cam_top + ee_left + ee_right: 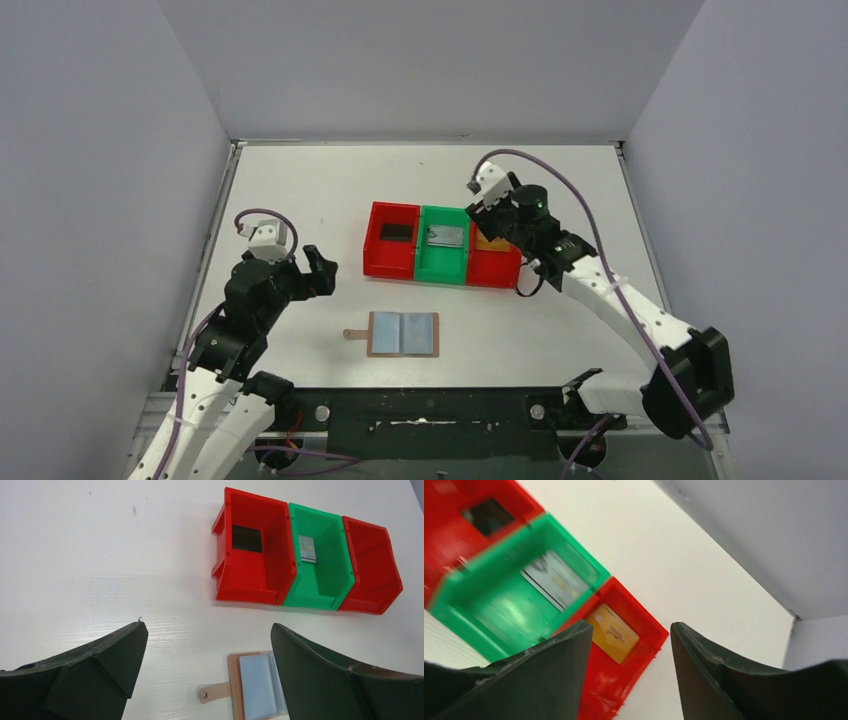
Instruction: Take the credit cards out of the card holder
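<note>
The card holder (403, 334) lies open and flat near the table's front, its grey-blue lining up and its strap tab to the left. No card shows in its pockets. Its left part (255, 685) appears low in the left wrist view. A black card (397, 232) lies in the left red bin, a silver card (446, 236) in the green bin, and a gold card (616, 632) in the right red bin. My left gripper (322, 272) hangs open and empty, left of and beyond the holder. Over the right red bin my right gripper (630, 626) is open, holding nothing.
Three small bins stand side by side mid-table: a red one (378, 262), a green one (440, 274) and another red one (496, 272). Grey walls close in the table at the back and on both sides. The arm bases sit at the near edge.
</note>
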Available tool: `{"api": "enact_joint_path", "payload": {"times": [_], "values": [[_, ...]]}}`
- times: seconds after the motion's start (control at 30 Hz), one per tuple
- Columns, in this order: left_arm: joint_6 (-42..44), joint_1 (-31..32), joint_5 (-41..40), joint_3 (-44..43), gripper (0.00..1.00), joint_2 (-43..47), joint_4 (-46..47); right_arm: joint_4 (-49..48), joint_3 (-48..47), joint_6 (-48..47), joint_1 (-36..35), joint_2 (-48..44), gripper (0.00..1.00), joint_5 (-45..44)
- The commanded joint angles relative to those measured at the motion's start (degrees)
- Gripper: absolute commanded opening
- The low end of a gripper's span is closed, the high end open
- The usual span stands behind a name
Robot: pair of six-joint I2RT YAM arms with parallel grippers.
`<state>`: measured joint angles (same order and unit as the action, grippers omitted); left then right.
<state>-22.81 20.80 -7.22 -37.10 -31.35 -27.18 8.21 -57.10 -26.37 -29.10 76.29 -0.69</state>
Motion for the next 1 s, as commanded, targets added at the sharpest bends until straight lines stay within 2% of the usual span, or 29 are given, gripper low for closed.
{"api": "enact_joint_path", "payload": {"times": [0.0,0.03,0.13,0.23,0.3,0.4,0.53,0.6,0.77,0.97], "values": [[0.67,-0.67,1.24,-0.78,0.98,-0.92,2.75,-6.45,4.87,33.74,-0.49,-10.4,0.63,0.04],[0.59,-0.71,1.49,-0.78,0.98,-1.17,2.81,-5.77,5.8,39.75,-0.46,-11.53,0.67,0.28],[0.62,-0.84,3.82,-0.78,0.97,-2.15,3.44,-7.75,11.06,55.66,-0.15,-14.23,0.68,5.59],[-0.11,-0.84,7.3,0.21,0.97,-3.83,4.12,-14.45,18.19,67.24,-1.38,-15.23,0.62,8.08],[-1.23,-0.85,10.26,0.62,0.96,-5.93,4.78,-12.8,18.65,69.87,-4.49,-13.7,0.61,6.34],[-3.85,-0.85,13.56,1.41,0.9,-9.24,6.62,-10.22,18.33,72.86,-12.98,-11.31,0.61,-2.15],[-5.99,-0.92,19.38,2.18,0.83,-15.41,8.62,-10.4,19.12,79.24,-21.38,-7.77,0.55,-8.75],[-7.71,-0.82,22.58,2.14,0.75,-18.8,9.18,-10.34,19.28,82.0,-24.93,-5.83,0.53,-11.53],[-12.16,-0.69,29.93,3.99,0.62,-24.44,12.33,-13.72,21.03,87.47,-27.96,-0.97,0.47,-10.16],[-14.41,1.17,29.46,6.17,0.57,-25.73,13.37,-15.81,21.34,89.92,-28.91,3.16,0.44,-7.94]]}}
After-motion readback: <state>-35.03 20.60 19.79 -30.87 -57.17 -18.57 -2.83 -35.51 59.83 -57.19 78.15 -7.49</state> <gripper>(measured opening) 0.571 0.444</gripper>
